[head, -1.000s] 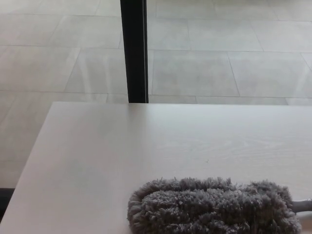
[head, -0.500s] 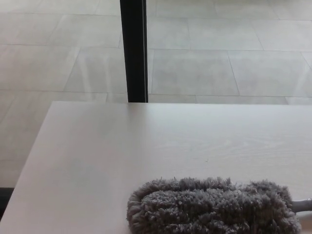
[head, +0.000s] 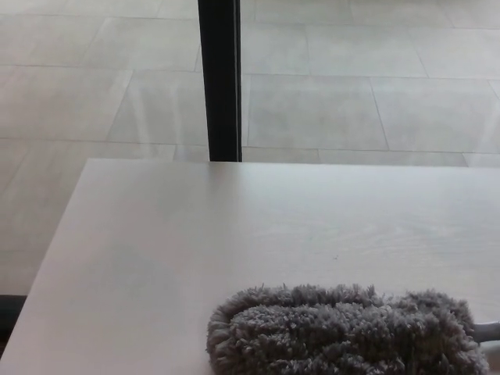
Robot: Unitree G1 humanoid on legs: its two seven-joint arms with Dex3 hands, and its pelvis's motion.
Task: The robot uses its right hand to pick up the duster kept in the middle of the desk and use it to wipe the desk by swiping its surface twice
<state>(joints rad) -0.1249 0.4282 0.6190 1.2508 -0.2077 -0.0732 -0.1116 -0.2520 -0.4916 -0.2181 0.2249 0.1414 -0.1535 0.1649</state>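
While I watch the head camera feed, neither of the robot's hands shows anywhere, so I cannot tell how far either one is open or whether it has hold of anything. What I do see is the duster (head: 344, 332), a long, shaggy grey head of thick fibres lying flat on the desk (head: 195, 234). It sits at the near edge of my view, right of centre, running left to right, with its lower part cut off by the bottom of the picture. Its rounded left end stops short of the desk's left edge, leaving a wide stretch of bare top beside it. At its right end a pale handle (head: 486, 331) sticks out and runs off the right side of the picture; I see only a short stub of it, so I cannot say what, if anything, is on the far end.

The desk itself is a pale, whitish wood-grain surface that fills the lower half of my view, its far edge running straight across the middle of the picture and its left edge slanting down toward the bottom left corner. Beyond the far edge stands a black upright post (head: 220, 78), left of centre, rising out of the top of the picture. Behind it lies a floor (head: 351, 94) of large light grey tiles with thin joints.
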